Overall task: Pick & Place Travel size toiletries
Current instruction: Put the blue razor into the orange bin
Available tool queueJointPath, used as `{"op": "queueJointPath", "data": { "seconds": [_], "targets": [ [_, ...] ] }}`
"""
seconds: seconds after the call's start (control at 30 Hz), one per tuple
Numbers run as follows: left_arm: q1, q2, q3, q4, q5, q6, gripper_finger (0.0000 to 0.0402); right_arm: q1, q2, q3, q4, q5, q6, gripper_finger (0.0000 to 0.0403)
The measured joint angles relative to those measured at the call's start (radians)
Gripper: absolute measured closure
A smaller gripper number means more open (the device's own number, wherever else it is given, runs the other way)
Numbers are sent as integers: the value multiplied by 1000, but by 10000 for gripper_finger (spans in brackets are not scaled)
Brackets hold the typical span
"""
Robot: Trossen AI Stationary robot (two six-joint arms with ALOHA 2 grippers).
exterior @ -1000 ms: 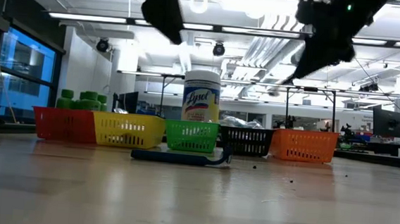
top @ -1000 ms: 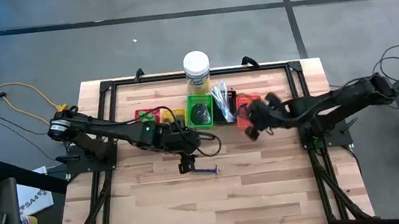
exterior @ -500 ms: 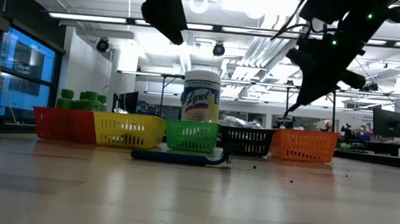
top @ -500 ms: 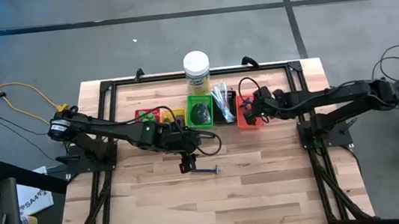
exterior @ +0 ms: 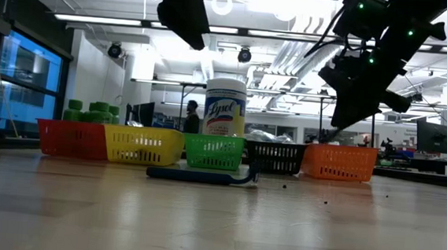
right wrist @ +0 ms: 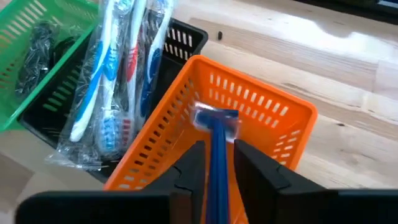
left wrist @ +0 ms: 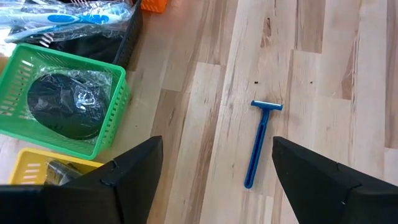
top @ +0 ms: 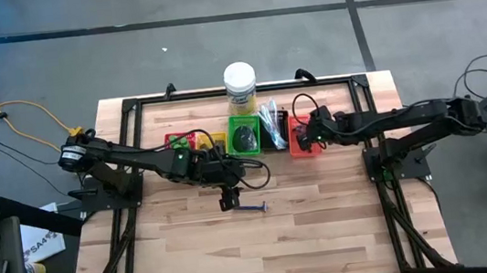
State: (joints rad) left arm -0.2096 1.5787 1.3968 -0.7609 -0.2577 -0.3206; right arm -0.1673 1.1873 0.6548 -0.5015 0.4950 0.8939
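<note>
A dark-blue razor (left wrist: pixel 260 143) lies flat on the wooden table, also seen in the high view (top: pixel 252 208). My left gripper (left wrist: pixel 214 186) hangs open above and just left of this razor (top: pixel 227 199), touching nothing. My right gripper (right wrist: pixel 217 171) is over the orange tray (right wrist: pixel 273 99) at the right end of the tray row (top: pixel 306 134), shut on a second blue razor (right wrist: pixel 216 140). My right gripper pinches the razor's handle (right wrist: pixel 217 163) between its two fingers. The handle runs along the fingers, and the head (right wrist: pixel 216 118) sticks out beyond the tips. The fingers slant down from the table's right side. The razor is lifted clear, its head over the orange tray's inside.
A row of small trays stands at the far middle: red (top: pixel 175 142), yellow (top: pixel 205 142), green (top: pixel 245 137) with a dark shiny bundle (left wrist: pixel 62 109), black (right wrist: pixel 186 40) with sleeved toothbrushes (right wrist: pixel 118 74), then orange. A white-lidded jar (top: pixel 240 85) stands behind them. Bare wood lies nearer.
My right gripper has gone toward the table's far edge and down, rolling as it went, and now hangs over the orange tray with its razor. The left arm and the razor on the table have stayed put.
</note>
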Motion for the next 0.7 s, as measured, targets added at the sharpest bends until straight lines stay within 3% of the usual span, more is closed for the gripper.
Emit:
{"op": "queueJointPath", "data": {
  "seconds": [0.33, 0.5, 0.7],
  "targets": [
    [0, 0, 0, 1, 0, -5, 113, 0, -10, 0, 27, -16, -1, 245],
    [0, 7, 0, -5, 0, -56, 113, 1, -59, 0, 46, -136, -7, 216],
    [0, 61, -1, -35, 25, -49, 113, 1, -122, 0, 45, -275, -75, 217]
  ]
}}
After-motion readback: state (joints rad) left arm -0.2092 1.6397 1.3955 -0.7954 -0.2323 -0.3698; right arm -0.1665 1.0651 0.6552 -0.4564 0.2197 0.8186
